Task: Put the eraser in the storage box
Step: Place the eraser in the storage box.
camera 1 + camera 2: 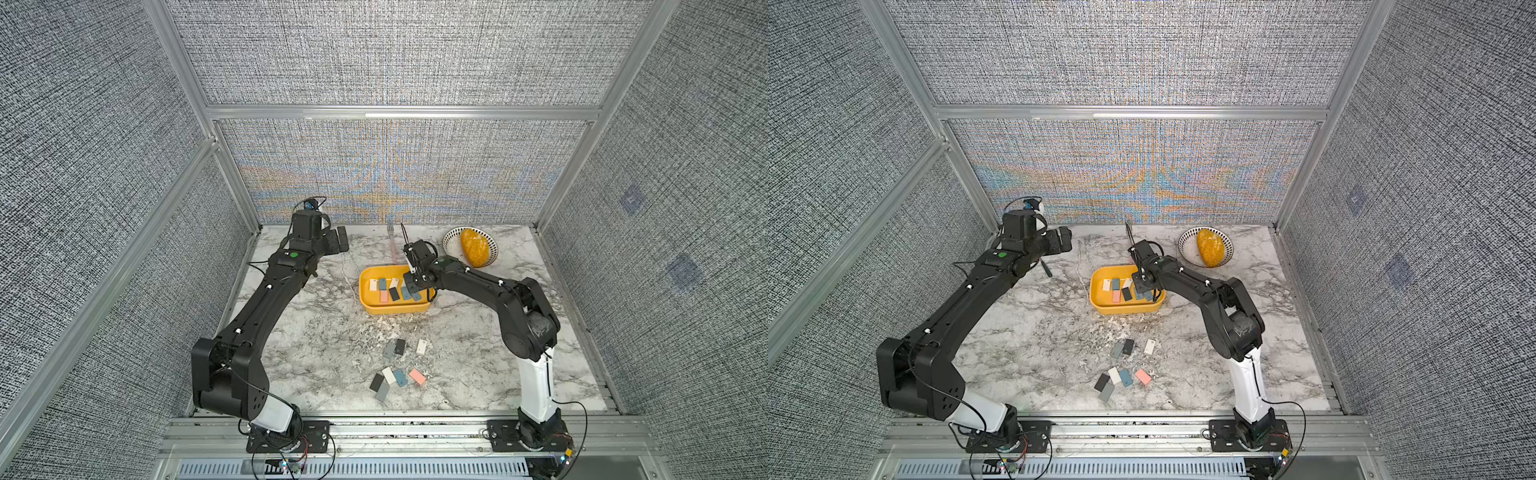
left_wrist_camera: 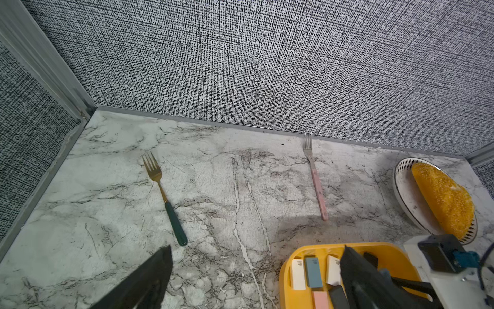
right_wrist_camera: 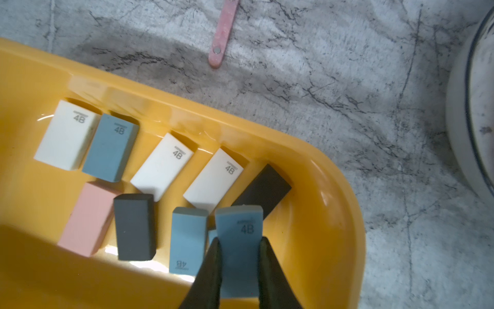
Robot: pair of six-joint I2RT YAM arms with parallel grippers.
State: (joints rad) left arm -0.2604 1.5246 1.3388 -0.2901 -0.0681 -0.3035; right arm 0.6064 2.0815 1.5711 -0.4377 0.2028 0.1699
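1. The right tool [image 3: 238, 242] is clamped on the long sides of the eraser [image 3: 240, 222], a blue one. It holds the eraser over the floor of the box [image 3: 328, 227], near a rounded corner. I cannot tell whether the eraser touches down.
2. Just beside the tool lies a second blue eraser [image 3: 187, 240], and just past the held tip a dark eraser [image 3: 263, 187]. Released here, the eraser may land tilted across them. Lowering further could shove them.
3. The rubber may cling to one pad as the jaws part and get dragged back out.
4. Further off, white erasers [image 3: 163, 166] crowd the floor, leaving bare room at both ends.
5. Beyond the box wall, a pink fork [image 3: 220, 40] and a bowl [image 3: 470, 107] lie on the worktop [image 3: 347, 80], clear of the tool.
6. Farthest off, the left tool [image 1: 340, 241] has its jaws apart and holds nothing.
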